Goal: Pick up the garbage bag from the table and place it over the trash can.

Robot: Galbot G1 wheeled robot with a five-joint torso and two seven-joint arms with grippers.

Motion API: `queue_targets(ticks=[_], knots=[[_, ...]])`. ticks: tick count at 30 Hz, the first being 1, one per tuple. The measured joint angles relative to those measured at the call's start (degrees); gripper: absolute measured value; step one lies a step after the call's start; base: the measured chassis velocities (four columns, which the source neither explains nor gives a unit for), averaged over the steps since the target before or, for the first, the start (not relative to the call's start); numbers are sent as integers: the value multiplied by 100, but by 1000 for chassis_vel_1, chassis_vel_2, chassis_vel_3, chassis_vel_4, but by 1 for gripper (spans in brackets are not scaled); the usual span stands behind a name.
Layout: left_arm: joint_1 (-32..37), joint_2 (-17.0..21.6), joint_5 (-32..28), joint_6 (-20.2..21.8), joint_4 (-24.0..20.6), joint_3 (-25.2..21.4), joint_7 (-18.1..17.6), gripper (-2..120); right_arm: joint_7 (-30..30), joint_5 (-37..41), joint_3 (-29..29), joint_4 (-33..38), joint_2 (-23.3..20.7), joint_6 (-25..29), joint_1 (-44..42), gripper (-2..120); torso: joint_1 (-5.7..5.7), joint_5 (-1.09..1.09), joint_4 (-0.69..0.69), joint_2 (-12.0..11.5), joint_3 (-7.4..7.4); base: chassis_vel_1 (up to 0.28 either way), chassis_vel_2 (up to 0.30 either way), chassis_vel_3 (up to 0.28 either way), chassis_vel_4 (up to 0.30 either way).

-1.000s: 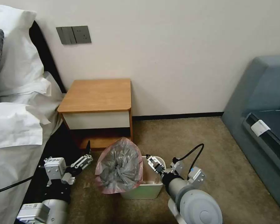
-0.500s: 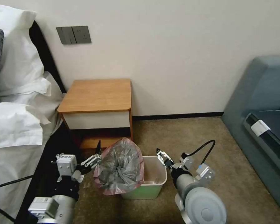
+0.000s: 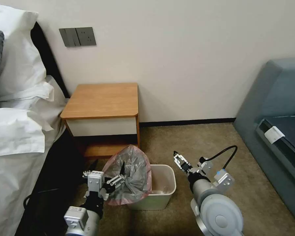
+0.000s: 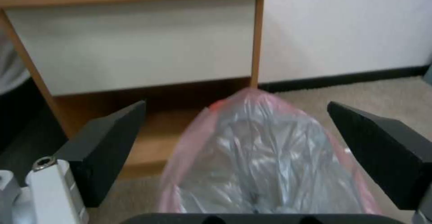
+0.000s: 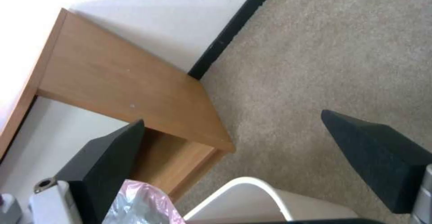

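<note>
The garbage bag [image 3: 131, 175], grey crinkly plastic with a pinkish-red edge, stands puffed up over the left side of the cream trash can [image 3: 168, 173] on the carpet. The can's right half is uncovered. My left gripper [image 3: 108, 166] is open at the bag's left side. In the left wrist view the garbage bag [image 4: 265, 156] lies between and just ahead of the spread fingers [image 4: 108, 143]. My right gripper [image 3: 179, 159] is open above the carpet, just right of the can. The table [image 3: 103, 100] stands behind the can, its top bare.
A bed with white sheets [image 3: 13, 131] and a dark frame runs close along the left arm. A blue-grey sofa [image 3: 278, 114] fills the right. The wall and black baseboard [image 3: 186, 123] lie behind, with open carpet [image 3: 200, 141] between can and sofa.
My left arm has swung right from beside the bed up to the bag, fingers still spread. My right gripper has drawn back rightward, off the can's rim. The bag has kept its place.
</note>
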Motion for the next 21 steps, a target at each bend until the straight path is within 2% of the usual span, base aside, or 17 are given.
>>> queue_targets(ticks=[3,12,21], knots=[[-32,20,9,8,79,105,-28,100,0,-48,-14,-53,64,3,-13,100,0,0,0,0,0,0,0,0,0],[-63,52,21,5,264,331,-18,86,-7,-158,-69,-200,207,13,22,100,0,0,0,0,0,0,0,0,0],[-134,70,-208,108,394,321,-207,85,-9,-218,-45,-231,248,62,-9,100,0,0,0,0,0,0,0,0,0]])
